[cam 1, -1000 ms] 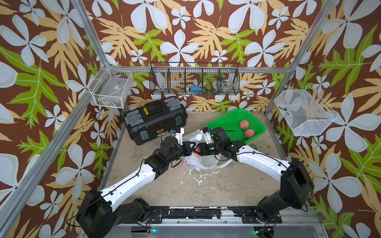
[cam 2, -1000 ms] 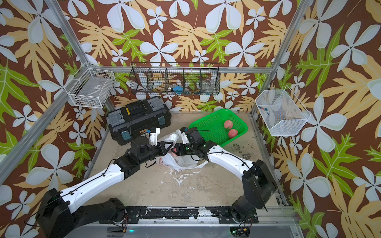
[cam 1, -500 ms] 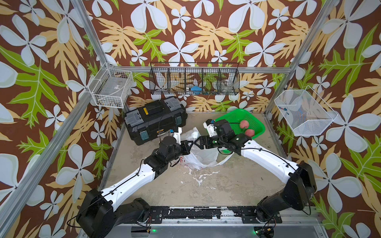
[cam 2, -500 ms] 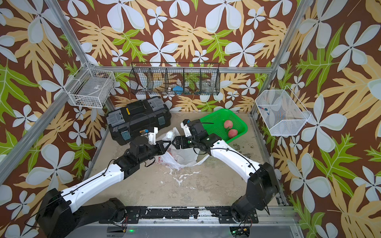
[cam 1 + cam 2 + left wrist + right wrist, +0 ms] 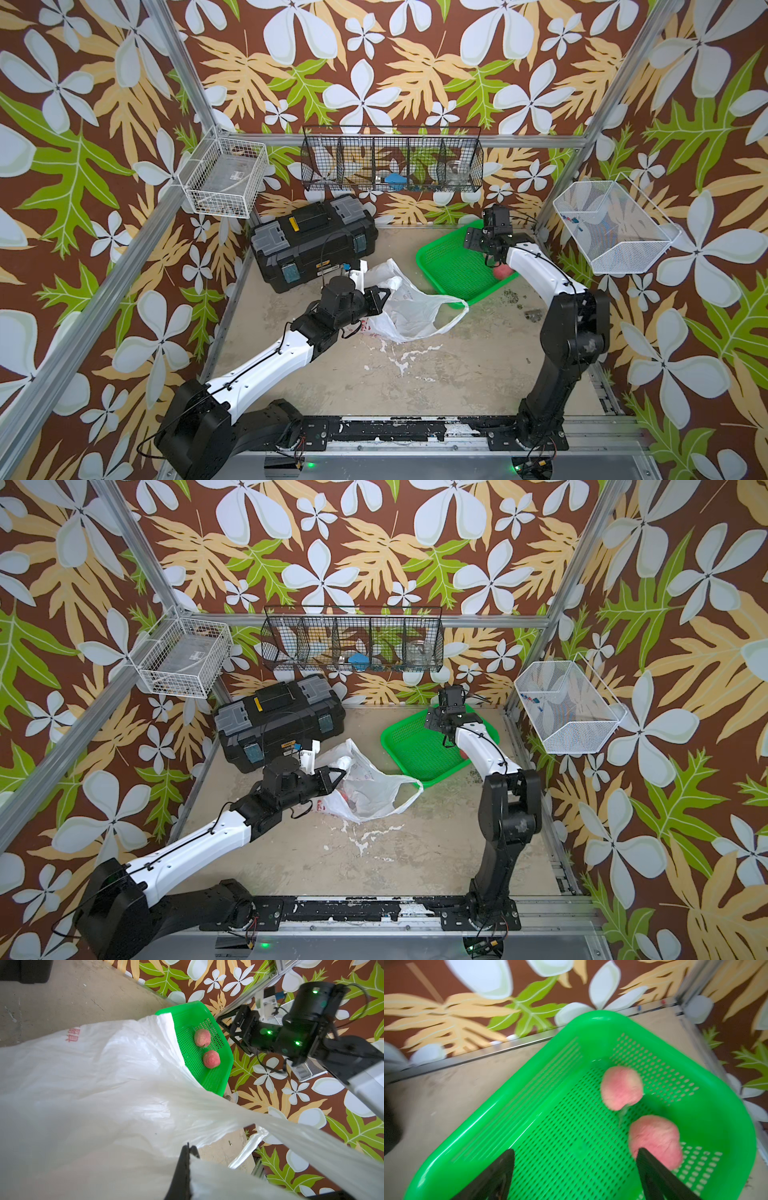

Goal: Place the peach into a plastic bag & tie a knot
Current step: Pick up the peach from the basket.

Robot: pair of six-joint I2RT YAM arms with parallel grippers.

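The left claw [image 5: 384,296] is pinched tight on the rim of the bag [image 5: 411,309] and holds that edge up off the table. In the wrist view its fingers [image 5: 185,1167] are closed on the white film. The right claw [image 5: 576,1152] hangs over the green tray [image 5: 449,266], jaws spread wide with nothing between them. One fingertip overlaps the nearer peach [image 5: 654,1138] in the wrist view; whether they touch I cannot tell. The second peach [image 5: 622,1087] lies just beside it, and both are in the tray.

The table [image 5: 457,374] is beige and scuffed, with white flecks near the middle. Walls papered in brown with white flowers and green and tan leaves close it in on three sides, with aluminium posts [image 5: 183,66] at the back corners. A black toolbox [image 5: 311,241] sits at the back left. On the walls hang a white wire basket [image 5: 224,183], a black wire rack [image 5: 390,164] and a white mesh basket [image 5: 611,228].

The bag lies crumpled mid-table, between toolbox and tray. Its long axis runs across the table from the left claw toward the tray. The end with red print [image 5: 365,326] is beside the left wrist, and the mouth gapes toward the tray. One loop handle [image 5: 465,308] lies loose and reaches the tray's near corner.
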